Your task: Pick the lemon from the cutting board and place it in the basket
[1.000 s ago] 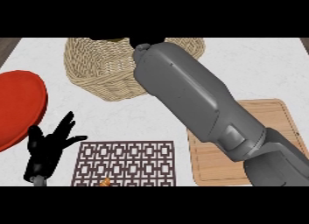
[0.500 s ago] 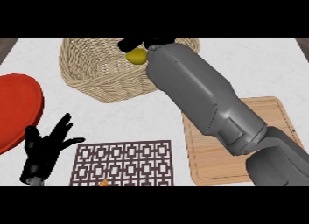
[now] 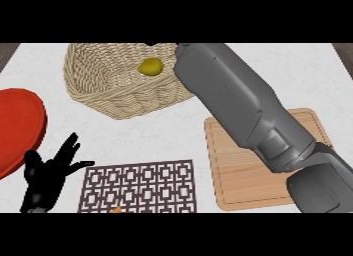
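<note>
Pale surface (image 3: 312,75) under everything. Right forearm (image 3: 238,105) stretched across toward the wicker basket (image 3: 112,95); right hand out of sight beyond the basket's far rim, so cannot tell if open or closed. Red plate (image 3: 9,130) just left of the left hand. Wooden cutting board (image 3: 238,185) bare, well right of that hand. Patterned trivet (image 3: 138,187) close at its right. Left hand (image 3: 50,177) resting, fingers spread, holding nothing. Lemon (image 3: 151,66) inside the basket, far ahead of the left hand. Probably light, hard-skinned, round, likely to roll; best taken around the middle.
</note>
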Tool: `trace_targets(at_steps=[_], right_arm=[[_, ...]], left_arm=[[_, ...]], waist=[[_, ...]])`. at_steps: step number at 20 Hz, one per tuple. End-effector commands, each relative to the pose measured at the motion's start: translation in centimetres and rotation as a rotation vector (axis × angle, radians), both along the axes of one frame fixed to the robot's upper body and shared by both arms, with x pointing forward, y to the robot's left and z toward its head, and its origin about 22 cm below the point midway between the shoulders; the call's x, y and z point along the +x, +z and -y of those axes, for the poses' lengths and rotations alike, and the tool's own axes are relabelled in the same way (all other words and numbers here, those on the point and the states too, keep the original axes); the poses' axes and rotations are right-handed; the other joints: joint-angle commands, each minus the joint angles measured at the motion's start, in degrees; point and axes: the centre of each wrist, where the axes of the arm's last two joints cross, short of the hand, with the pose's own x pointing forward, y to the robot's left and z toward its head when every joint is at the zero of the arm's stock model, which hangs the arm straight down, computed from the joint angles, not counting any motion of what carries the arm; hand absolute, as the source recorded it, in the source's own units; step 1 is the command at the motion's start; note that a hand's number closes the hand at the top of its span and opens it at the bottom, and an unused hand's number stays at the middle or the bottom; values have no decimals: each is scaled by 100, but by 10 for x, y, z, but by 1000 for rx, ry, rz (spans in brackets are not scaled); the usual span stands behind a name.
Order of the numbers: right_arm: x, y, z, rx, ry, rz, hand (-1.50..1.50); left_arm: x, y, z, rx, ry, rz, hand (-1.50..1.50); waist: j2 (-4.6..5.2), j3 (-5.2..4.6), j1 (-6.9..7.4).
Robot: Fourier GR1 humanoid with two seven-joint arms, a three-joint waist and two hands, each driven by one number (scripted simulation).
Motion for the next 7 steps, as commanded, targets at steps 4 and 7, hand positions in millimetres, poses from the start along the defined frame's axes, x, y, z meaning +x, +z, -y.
trace_targets(at_steps=[4,7], right_arm=[[8,10,44,116,-92,14,-150],[9,-5,76,110,-116,-15,-150]], left_arm=[[-32,-35,11,-6,39,-133,0],[-38,-36,-23,-11,64,-146,0]], waist=[[-30,-64,-158],[-49,-65,-259]])
